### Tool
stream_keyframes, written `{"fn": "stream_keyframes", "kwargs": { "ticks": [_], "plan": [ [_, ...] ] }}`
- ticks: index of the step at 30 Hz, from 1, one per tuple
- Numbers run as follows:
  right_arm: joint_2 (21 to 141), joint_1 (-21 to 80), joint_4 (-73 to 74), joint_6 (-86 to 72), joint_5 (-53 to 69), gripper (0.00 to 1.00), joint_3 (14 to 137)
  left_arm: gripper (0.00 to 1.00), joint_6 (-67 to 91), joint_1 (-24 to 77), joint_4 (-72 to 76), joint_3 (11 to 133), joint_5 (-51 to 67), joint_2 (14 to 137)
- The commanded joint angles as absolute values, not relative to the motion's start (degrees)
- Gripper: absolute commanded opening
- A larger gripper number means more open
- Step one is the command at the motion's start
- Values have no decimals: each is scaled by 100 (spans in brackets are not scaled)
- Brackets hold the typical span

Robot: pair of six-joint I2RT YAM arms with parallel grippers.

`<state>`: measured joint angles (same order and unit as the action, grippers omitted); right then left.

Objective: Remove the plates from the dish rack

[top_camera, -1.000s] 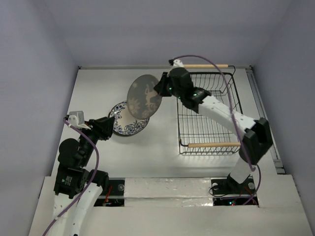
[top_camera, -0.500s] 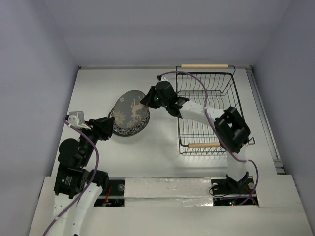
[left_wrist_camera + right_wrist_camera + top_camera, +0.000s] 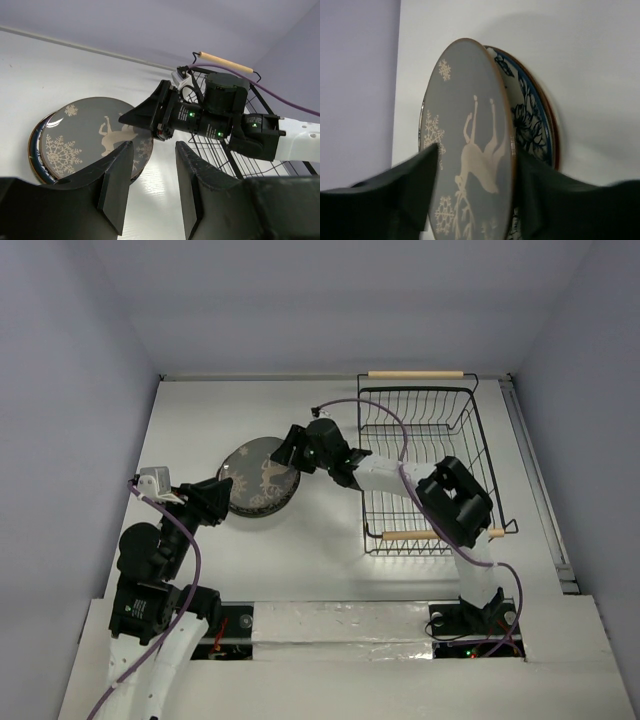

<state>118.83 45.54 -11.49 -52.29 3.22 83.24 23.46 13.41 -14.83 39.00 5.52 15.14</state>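
The dark brown plate with a cream deer (image 3: 258, 475) lies on top of the stack of plates at the table's left middle. In the right wrist view this plate (image 3: 470, 125) covers a white plate with a blue pattern (image 3: 527, 120). My right gripper (image 3: 290, 452) is at the stack's far right edge. It is open, its fingers spread on either side of the brown plate's rim (image 3: 477, 200). My left gripper (image 3: 152, 190) hovers open just near the stack, with the brown plate's rim and table between its fingers. The black wire dish rack (image 3: 472, 440) stands to the right, and no plate shows inside it.
The rack's wooden handles (image 3: 415, 374) lie at its far and near ends. My right arm (image 3: 450, 500) reaches across the rack's left side. Purple cable (image 3: 380, 410) loops over the rack. Walls close off the table at the left and back.
My right gripper swung the brown plate down and left from a tilted hold onto the stack, then opened its jaws. The left arm has not moved.
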Motion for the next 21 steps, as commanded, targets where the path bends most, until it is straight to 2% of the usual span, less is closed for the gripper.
{"fn": "stream_keyframes", "kwargs": {
  "ticks": [1, 4, 10, 16, 21],
  "plan": [
    [11637, 4755, -1346, -5063, 89, 73, 8341, 36, 2391, 1318, -1239, 3885, 545, 1477],
    [11575, 4808, -862, -4721, -175, 85, 8490, 36, 2391, 1318, -1230, 3885, 545, 1477],
    [11373, 5053, 235, -3930, -1106, 100, 8806, 36, 2391, 1318, -1239, 3885, 545, 1468],
    [11136, 5177, 887, -3446, -1994, 100, 8929, 37, 2391, 1318, -1239, 3885, 527, 1485],
    [10960, 5177, 1239, -3112, -2355, 100, 9105, 51, 2399, 1318, -1248, 3885, 510, 1512]
  ]
}}
